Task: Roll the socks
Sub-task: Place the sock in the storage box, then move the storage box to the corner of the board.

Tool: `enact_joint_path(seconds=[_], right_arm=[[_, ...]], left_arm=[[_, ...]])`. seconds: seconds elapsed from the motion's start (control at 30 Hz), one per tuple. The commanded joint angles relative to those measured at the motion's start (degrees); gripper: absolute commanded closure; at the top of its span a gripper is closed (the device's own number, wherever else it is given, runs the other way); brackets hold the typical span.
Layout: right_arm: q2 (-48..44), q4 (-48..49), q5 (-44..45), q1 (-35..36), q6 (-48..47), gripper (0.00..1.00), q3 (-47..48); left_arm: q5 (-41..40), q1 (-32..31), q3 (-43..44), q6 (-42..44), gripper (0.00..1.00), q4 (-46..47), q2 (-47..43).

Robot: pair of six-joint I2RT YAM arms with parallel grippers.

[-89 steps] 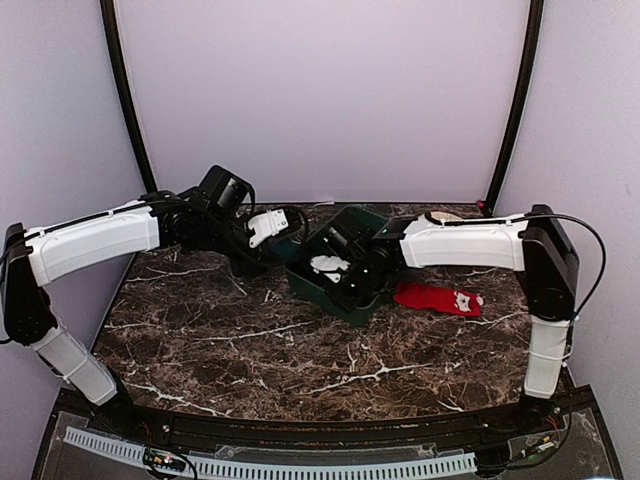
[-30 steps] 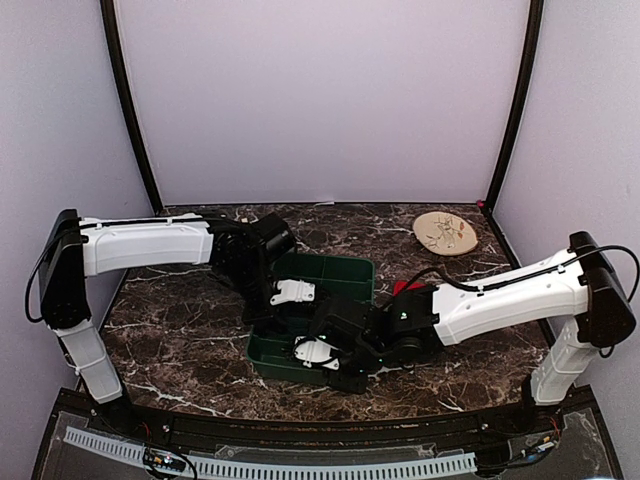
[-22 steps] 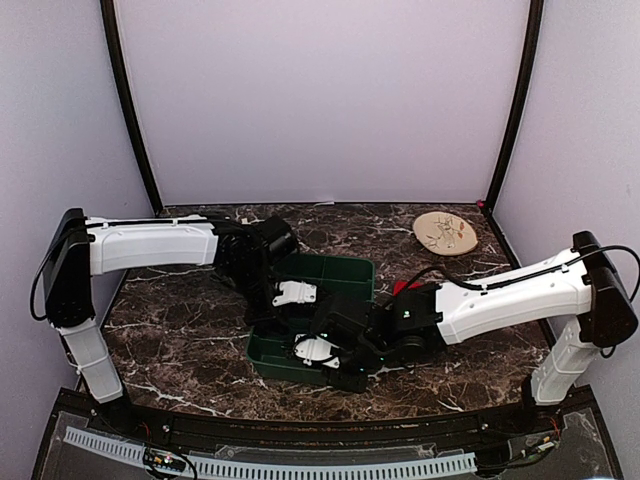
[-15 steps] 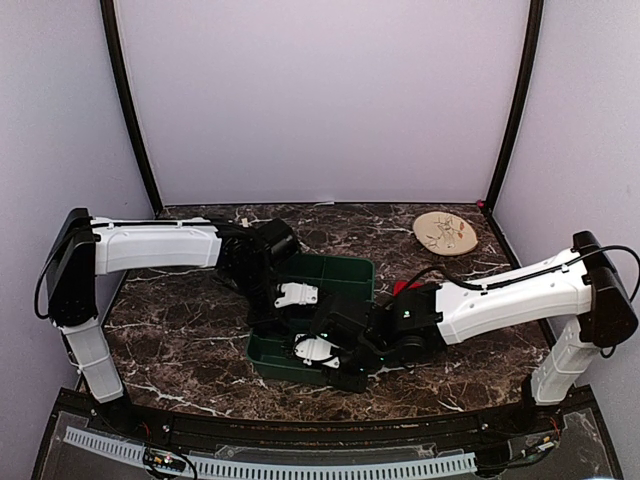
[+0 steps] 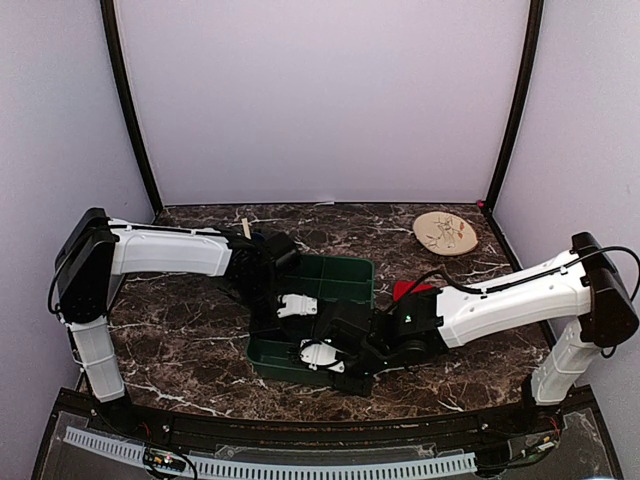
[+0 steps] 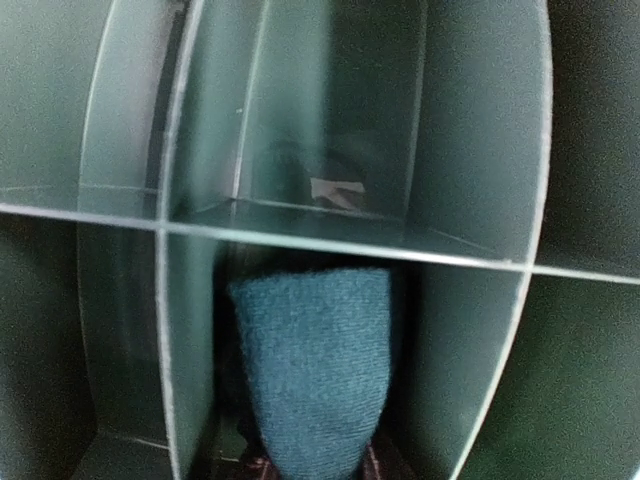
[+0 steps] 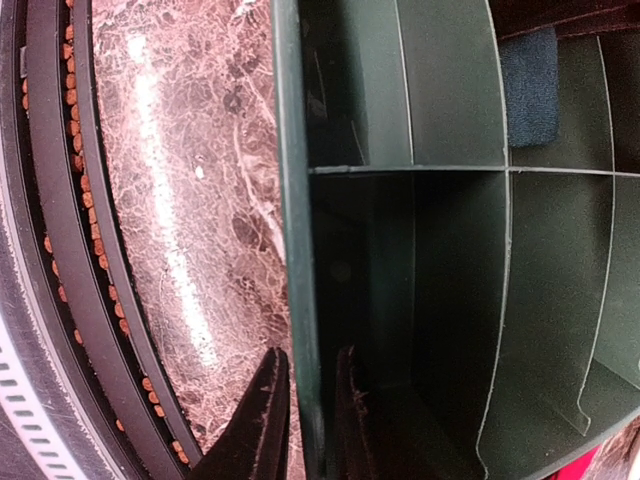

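The dark teal sock point(image 6: 315, 370) stands on end in one compartment of the green tray point(image 5: 340, 265), narrowing toward the bottom edge of the left wrist view. My left gripper point(image 5: 292, 306) reaches down into that compartment. Its fingers are almost wholly hidden by the sock. From the right wrist, the teal sock point(image 7: 530, 85) shows in a far compartment. My right gripper point(image 7: 310, 352) is part open over the tray's near wall point(image 7: 296, 150), one finger outside and one inside. Only a small piece of the red sock point(image 5: 405, 289) shows on the table, behind the right arm.
A round wooden plate point(image 5: 446, 233) lies at the back right of the marble table point(image 5: 180, 320). The tray sits close to the table's front edge, where a black rail point(image 7: 50, 200) runs just beyond my right fingers.
Three seconds ago the tray was at the middle back; it now lies near the front edge. In the last second the left wrist moved slightly nearer over the tray. The right gripper has opened a little.
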Motion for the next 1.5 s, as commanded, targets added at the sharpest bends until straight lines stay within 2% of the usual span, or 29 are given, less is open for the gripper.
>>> enact_joint_path(seconds=[0.0,0.23,0.7,0.8,0.97,1.17,1.47], right_arm=[[-1.33,1.06,0.25,0.51,-0.07,0.84,-0.65],[-1.24,1.41,0.22,0.51,-0.43,0.84,-1.25],[-0.74,2.07,0.19,0.42,-1.38,0.85,-2.06],[0.38,2.29,0.01,0.26,-1.73,0.87,-1.91],[3.01,2.53,0.91,-1.26,-1.83,1.0,-1.13],[5.1,3.69,2.94,-5.06,-3.67,1.0,0.23],[11.97,4.43,5.58,-12.99,-11.91,1.0,7.97]], left_arm=[[-0.08,0.2,-0.93,-1.96,0.74,-0.04,-0.27],[1.46,0.39,-0.37,-3.35,0.62,0.99,-2.78],[1.7,1.36,2.4,-5.69,0.57,-0.4,-7.28],[-1.41,1.82,3.71,-7.82,0.57,1.53,-10.33],[-9.09,2.46,3.38,-11.49,0.55,6.49,-17.55],[-21.49,2.58,0.61,-14.96,0.49,12.09,-24.78],[-26.89,2.58,-4.67,-20.24,0.49,17.88,-31.02]])
